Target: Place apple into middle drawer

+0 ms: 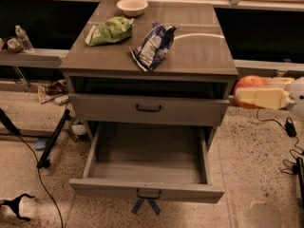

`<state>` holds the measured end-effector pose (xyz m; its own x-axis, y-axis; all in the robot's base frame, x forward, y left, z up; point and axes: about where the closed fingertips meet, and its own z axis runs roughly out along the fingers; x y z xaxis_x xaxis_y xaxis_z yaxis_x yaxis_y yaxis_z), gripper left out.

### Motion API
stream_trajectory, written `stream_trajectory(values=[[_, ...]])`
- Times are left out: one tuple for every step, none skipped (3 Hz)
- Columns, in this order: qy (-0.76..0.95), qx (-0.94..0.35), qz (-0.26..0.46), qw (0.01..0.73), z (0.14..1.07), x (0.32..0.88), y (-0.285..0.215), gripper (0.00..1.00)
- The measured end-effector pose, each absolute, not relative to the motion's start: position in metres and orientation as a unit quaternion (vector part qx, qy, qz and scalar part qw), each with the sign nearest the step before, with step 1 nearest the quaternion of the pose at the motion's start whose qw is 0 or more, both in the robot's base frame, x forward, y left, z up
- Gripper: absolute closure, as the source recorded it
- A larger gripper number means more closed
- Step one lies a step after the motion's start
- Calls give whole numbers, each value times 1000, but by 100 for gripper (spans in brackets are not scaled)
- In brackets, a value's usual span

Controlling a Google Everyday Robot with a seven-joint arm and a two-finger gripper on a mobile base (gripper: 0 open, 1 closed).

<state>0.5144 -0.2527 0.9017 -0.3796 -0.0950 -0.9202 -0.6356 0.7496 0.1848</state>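
Note:
The apple (pixel 247 83), orange-red, is held in my gripper (pixel 248 93) at the right edge of the view. It hangs in the air to the right of the cabinet, level with the closed upper drawer (pixel 148 109). A cream finger (pixel 263 98) lies across the apple's front. The middle drawer (pixel 147 190) is pulled out wide below the upper one; its inside looks empty. The gripper is to the right of the open drawer and above it.
On the cabinet top (pixel 199 56) lie a cream bowl (pixel 132 6), a green bag (pixel 110 31) and a blue-white snack bag (pixel 153 46). A black stand leg (pixel 52 141) and cables run over the floor at the left. More cables (pixel 289 127) lie at the right.

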Motion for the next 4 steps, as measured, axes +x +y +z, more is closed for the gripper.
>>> stream_trajectory(values=[[792, -268, 270, 478, 848, 489, -227, 100], [792, -268, 270, 478, 848, 489, -226, 100], [776, -254, 329, 475, 802, 487, -196, 100], [738, -274, 393, 475, 740, 490, -154, 100]])
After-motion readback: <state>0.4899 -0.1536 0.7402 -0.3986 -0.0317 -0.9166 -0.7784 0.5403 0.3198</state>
